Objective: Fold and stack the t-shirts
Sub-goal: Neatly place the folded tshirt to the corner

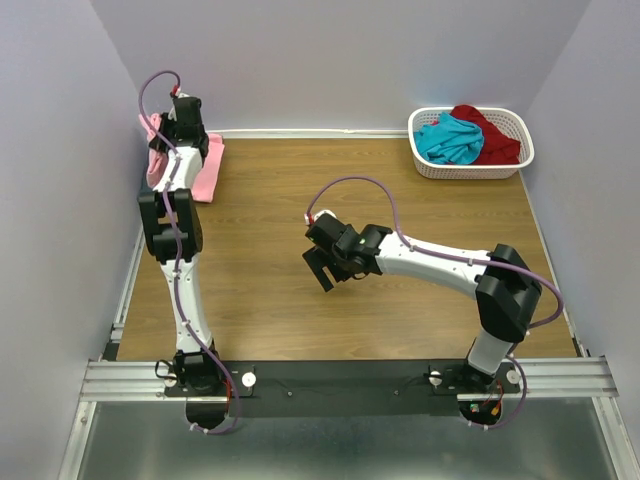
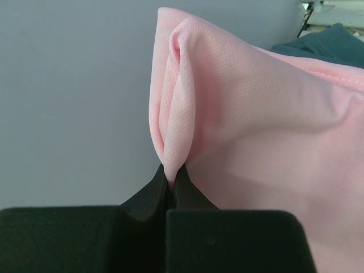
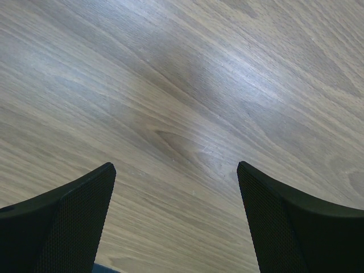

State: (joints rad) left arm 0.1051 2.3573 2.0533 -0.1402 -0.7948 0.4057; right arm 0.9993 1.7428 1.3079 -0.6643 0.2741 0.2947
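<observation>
My left gripper (image 1: 170, 130) is at the far left of the table by the wall, shut on a fold of the light pink t-shirt (image 1: 207, 168). In the left wrist view the fingers (image 2: 185, 190) pinch the pink t-shirt (image 2: 244, 125), which fills the right half. A dark blue-grey cloth (image 2: 336, 42) shows behind it at the top right. My right gripper (image 1: 322, 268) is open and empty above the middle of the table; its view shows the gripper (image 3: 176, 170) over bare wood. The teal t-shirt (image 1: 450, 140) and the dark red t-shirt (image 1: 495, 135) lie crumpled in the basket.
The white slotted basket (image 1: 470, 170) stands at the far right corner. Grey walls close in the table on the left, back and right. The wooden table (image 1: 300, 320) ends at a metal rail near the arm bases.
</observation>
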